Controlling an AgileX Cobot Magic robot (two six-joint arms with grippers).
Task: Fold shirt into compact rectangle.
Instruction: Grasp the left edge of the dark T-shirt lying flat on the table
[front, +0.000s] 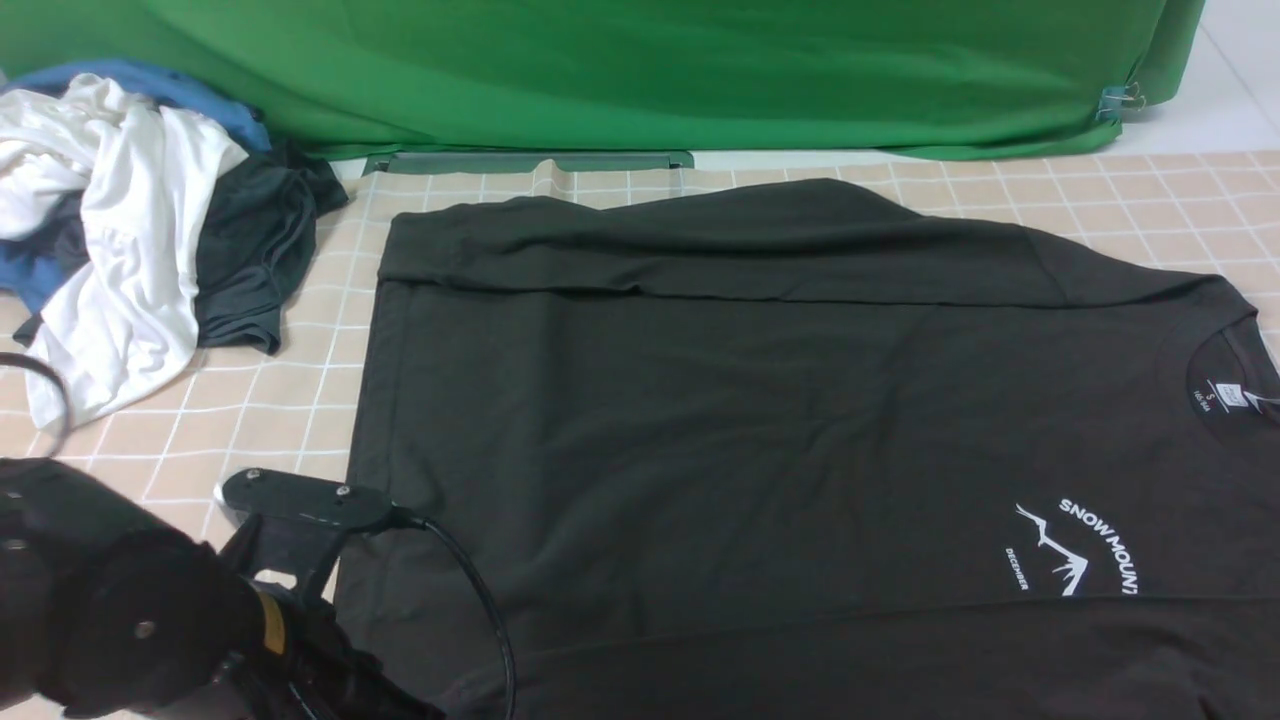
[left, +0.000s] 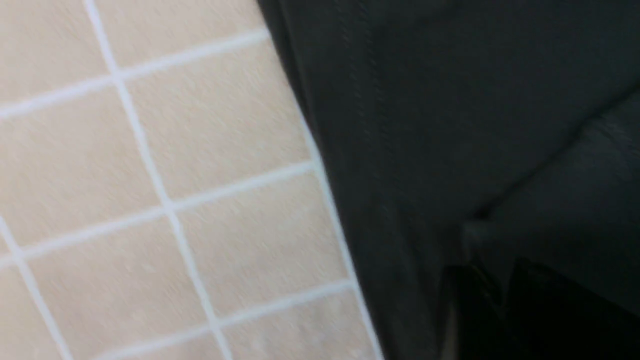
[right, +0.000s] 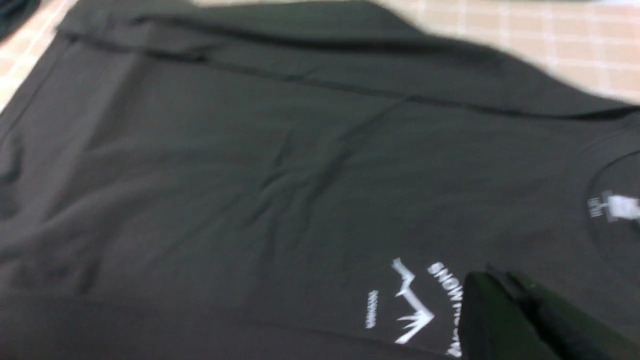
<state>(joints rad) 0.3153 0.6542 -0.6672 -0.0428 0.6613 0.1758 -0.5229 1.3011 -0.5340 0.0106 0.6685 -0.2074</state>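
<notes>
The black shirt (front: 750, 400) lies spread flat on the checked cloth, its far edge folded over toward me. Its white mountain logo (front: 1070, 550) and neck label (front: 1215, 395) are at the right. My left arm (front: 150, 600) is at the shirt's near-left corner. In the left wrist view the left gripper (left: 500, 300) shows only as dark tips against the shirt (left: 450, 125), so its grip is unclear. In the right wrist view the right gripper (right: 495, 280) hovers shut over the shirt (right: 250, 175) beside the logo (right: 415, 305), holding nothing visible.
A pile of white, blue and dark grey garments (front: 120, 230) lies at the back left. A green backdrop (front: 650, 70) hangs along the far side. The beige checked tablecloth (front: 250, 400) shows left of the shirt and at the back right.
</notes>
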